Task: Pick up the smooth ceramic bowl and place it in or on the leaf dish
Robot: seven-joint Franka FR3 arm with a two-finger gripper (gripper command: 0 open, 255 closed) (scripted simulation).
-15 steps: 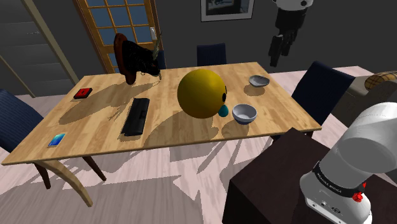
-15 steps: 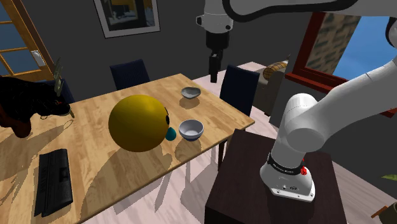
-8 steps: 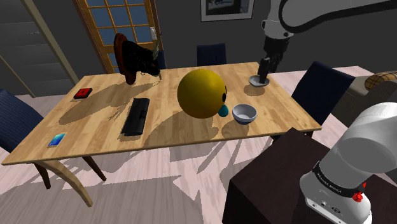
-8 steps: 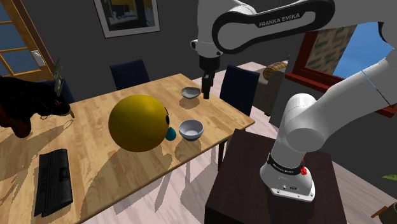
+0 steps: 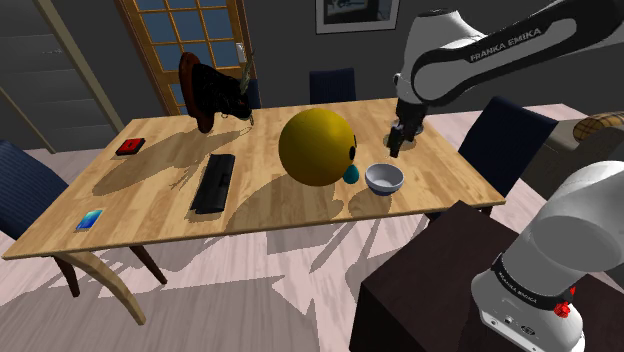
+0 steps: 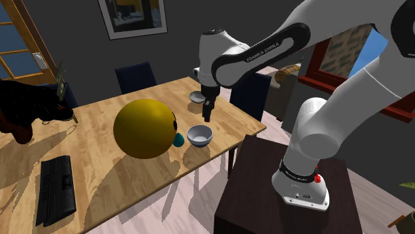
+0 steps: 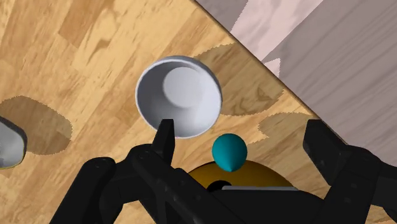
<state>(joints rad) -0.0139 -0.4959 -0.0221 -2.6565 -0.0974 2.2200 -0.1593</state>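
- We see the gripper [image 5: 396,148] [image 6: 207,114] [image 7: 240,127] hanging over the wooden table [image 5: 260,215]. Its 2 black fingers [image 7: 164,137] are spread wide, with nothing clasped between them.
- The bowl [image 5: 384,179] [image 6: 199,135] [image 7: 179,95] is pale grey-white and smooth. It stands upright on the table, near the edge closest to the dark stand [image 5: 430,270].
- In the wrist view the bowl lies just past the tip of 1 finger, not between the 2. In the shoulder view and the second exterior view the gripper is a little above the bowl and apart from it.
- The leaf dish [image 6: 195,97] [image 7: 7,143] is a small grey dish farther in on the table. In the second exterior view it is partly hidden behind the gripper, which sits between it and the bowl.
- A big yellow ball [image 5: 316,147] [image 6: 143,127] rests on the table, with a teal nub [image 5: 351,175] [image 6: 178,140] [image 7: 229,151] on it. The nub is just beside the bowl, but they do not touch.
- Toward the shoulder view's left, well apart from the bowl, lie 1 black bag or case, 1 small red item [image 5: 129,147] and 1 small blue item [image 5: 90,219].
- A dark brown object [image 5: 210,92] stands at the table's far side. We cannot tell what it is.
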